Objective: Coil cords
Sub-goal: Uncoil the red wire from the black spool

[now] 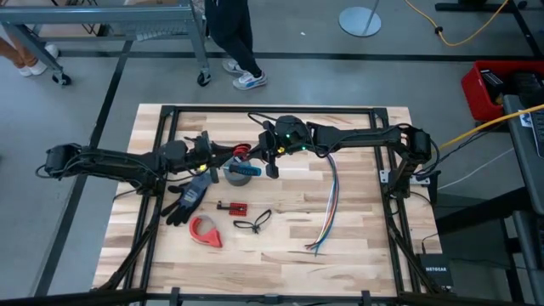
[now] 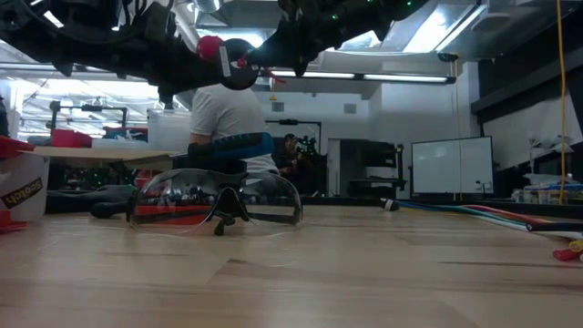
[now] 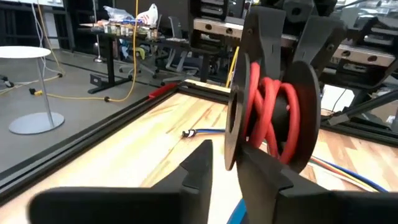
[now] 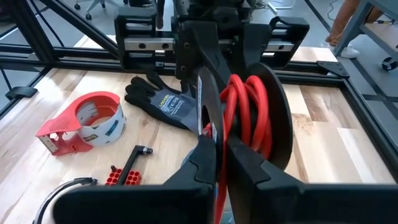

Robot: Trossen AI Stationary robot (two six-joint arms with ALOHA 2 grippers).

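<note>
The cord [image 3: 273, 112] is thin and red, wound between the two black discs of a small spool [image 4: 273, 118]. The spool hangs above the table's middle [image 1: 242, 153], high over the wood in the low view [image 2: 232, 64]. My right gripper [image 4: 221, 158] reaches in from the table's right and is shut on the spool. My left gripper [image 3: 227, 155] comes level from the left and is open by a narrow gap. Its fingers stand on either side of the lower rim of one disc [image 3: 231, 124]. My right gripper pinches the rim of one spool disc [image 4: 208, 127] between its two fingers, coming from the table's right and slanting slightly down. The spool is lifted clear of the table, its discs on edge. My left gripper: one finger [image 3: 202, 158] stands apart from the disc; whether the other [image 3: 261, 171] touches it, I cannot tell.
A grey tape roll [image 1: 240, 175] lies just below the spool. A black glove [image 1: 189, 197], a red tape dispenser [image 1: 205, 231] and a small red and black tool [image 1: 231, 206] lie nearer the front left. Safety glasses [image 2: 217, 200] and a multicoloured wire bundle [image 1: 330, 204] lie to the right.
</note>
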